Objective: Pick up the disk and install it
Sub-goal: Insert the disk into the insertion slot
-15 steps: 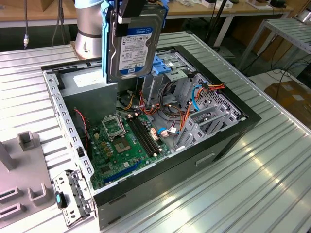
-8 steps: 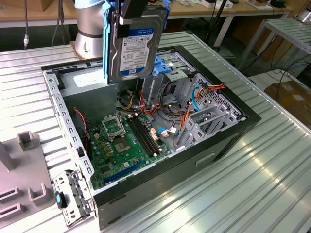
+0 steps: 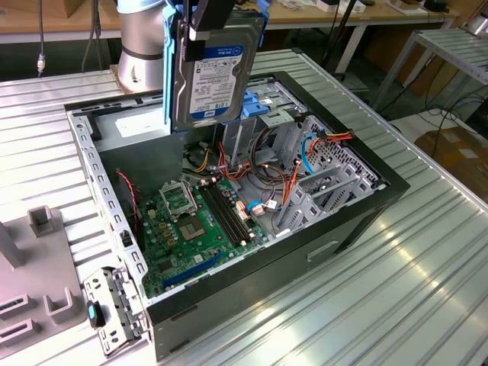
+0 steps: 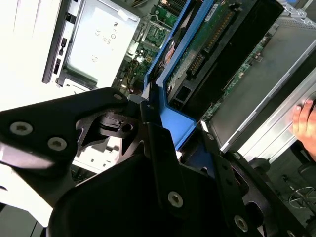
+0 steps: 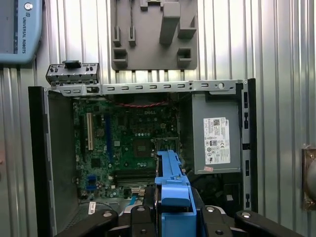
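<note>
Right up against the lens in the second wrist view is the black bolted-link gripper (image 4: 170, 121). It is clamped hard on the blue plastic side rail of the disk (image 4: 197, 49), the flat silver-metal hard drive, which shows its green circuit-board face here. In the first wrist view the gripper (image 5: 173, 210) pinches that blue rail from both sides, with the disk (image 5: 170, 175) seen edge-on.

Over to the exterior view. The disk (image 3: 217, 72) hangs upright at the upper middle of the frame, held from above by the gripper (image 3: 210, 15). It touches nothing else, and its blue, white and black label faces us.

Below it, at frame centre, sits the open black computer case (image 3: 358, 229). A green motherboard (image 3: 191, 221) lies flat on its floor. Orange, red and blue cables (image 3: 305, 149) bunch toward the upper right. A grey cage with a blue plastic latch piece (image 3: 267, 103) stands just behind the disk. A grey metal power-supply box with a white sticker (image 3: 137, 126) fills the case's upper-left corner.

The case rests on a ribbed silver metal table (image 3: 396, 290). At lower left, a perforated metal bracket (image 3: 114, 313) sits just beside the case's near corner, and a grey fixture plate with upright blocks (image 3: 38, 290) lies further left.
</note>
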